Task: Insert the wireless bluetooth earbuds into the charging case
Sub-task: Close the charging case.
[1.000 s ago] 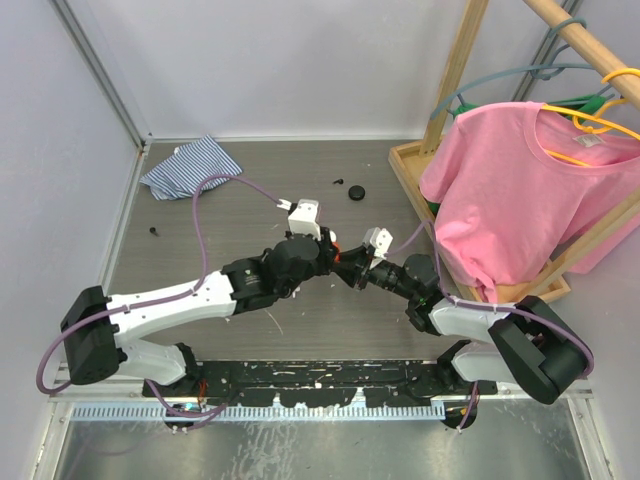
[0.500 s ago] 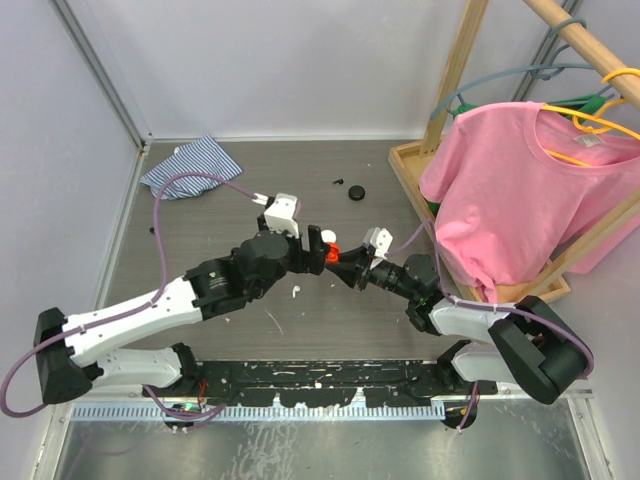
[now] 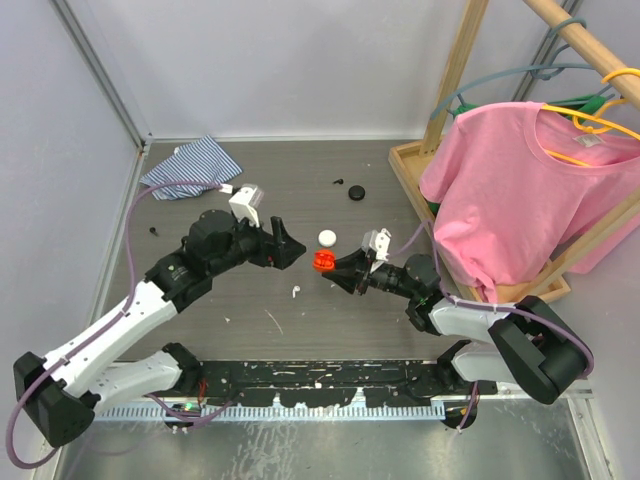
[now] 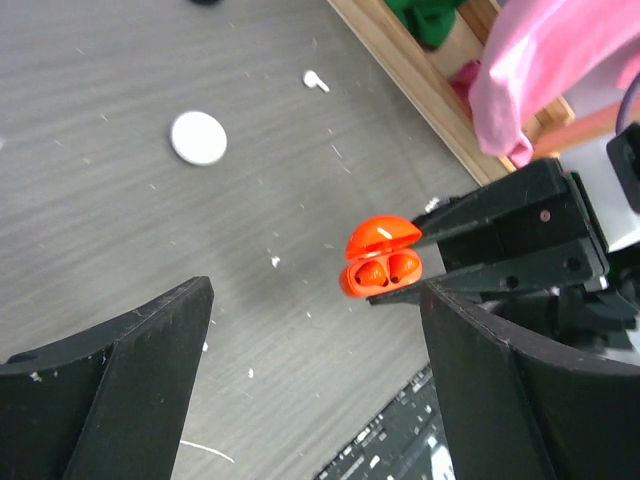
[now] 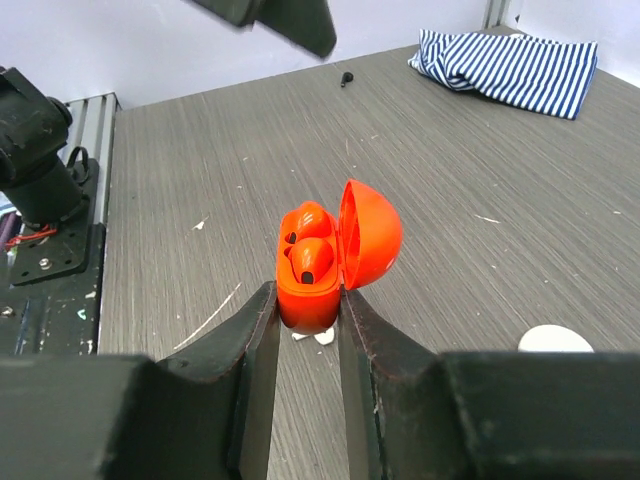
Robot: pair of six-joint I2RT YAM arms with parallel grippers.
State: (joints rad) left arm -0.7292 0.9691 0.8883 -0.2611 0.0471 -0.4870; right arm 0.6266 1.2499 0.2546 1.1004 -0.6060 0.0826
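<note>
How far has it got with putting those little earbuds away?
Done: two red earbuds sit in the open red case. In hand: the right gripper pinches that case; the left gripper hangs open, apart from it. Left: a white earbud lies loose, outside the white case.

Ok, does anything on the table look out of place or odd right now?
Yes: a white earbud lies loose on the table, apart from the white round case. The red case in the right gripper has its lid open, with both red earbuds sitting inside.
</note>
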